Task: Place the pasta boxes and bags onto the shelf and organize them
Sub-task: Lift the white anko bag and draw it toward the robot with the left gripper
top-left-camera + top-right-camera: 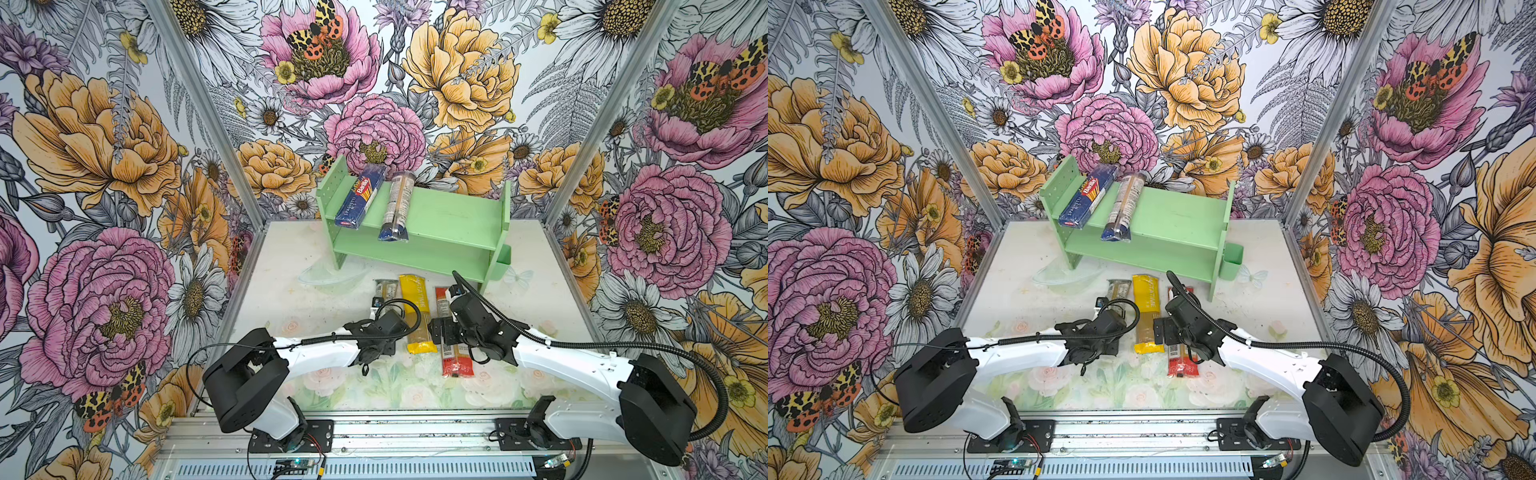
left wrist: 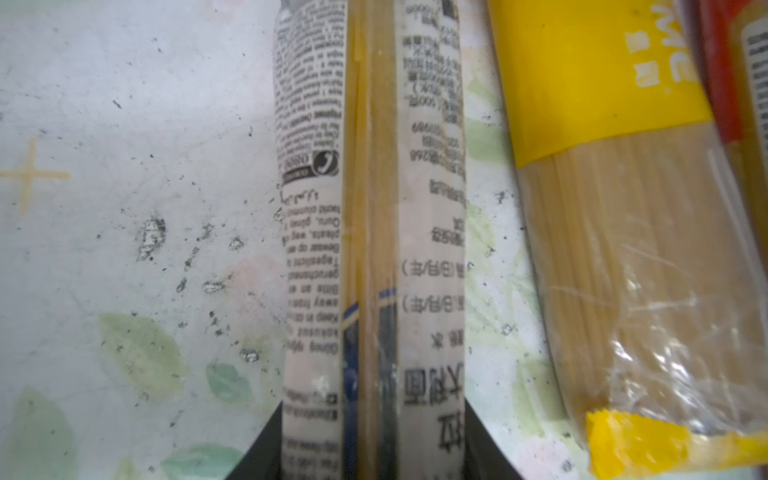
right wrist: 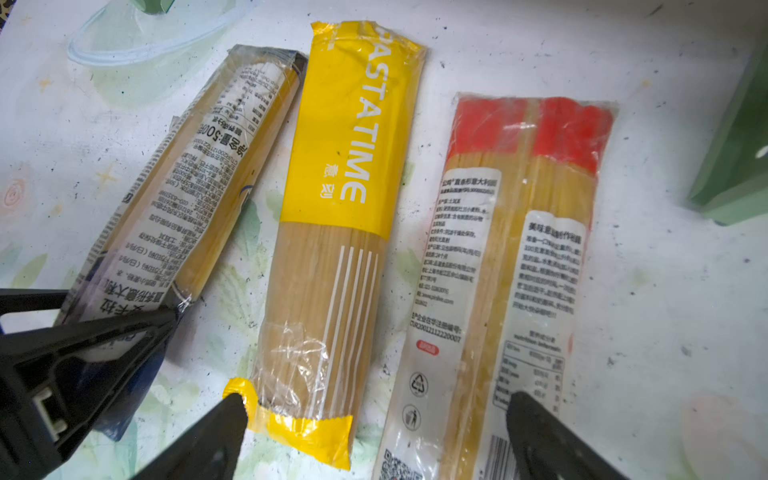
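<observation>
The clear bag is clasped at its near end by the left pincer, set narrow around it. The yellow bag and red-ended bag are laid beside it, all lengthwise toward the table's back edge, where the shelf is stood. A blue box and navy-ended bag are laid crosswise on its top tier. The right pincer is held wide above.

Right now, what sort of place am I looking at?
Most likely a robot test booth, not a real pantry: flowered wallpaper on metal posts, two robot arms bolted to a front rail, and a small green shelf with pasta bags.
</observation>
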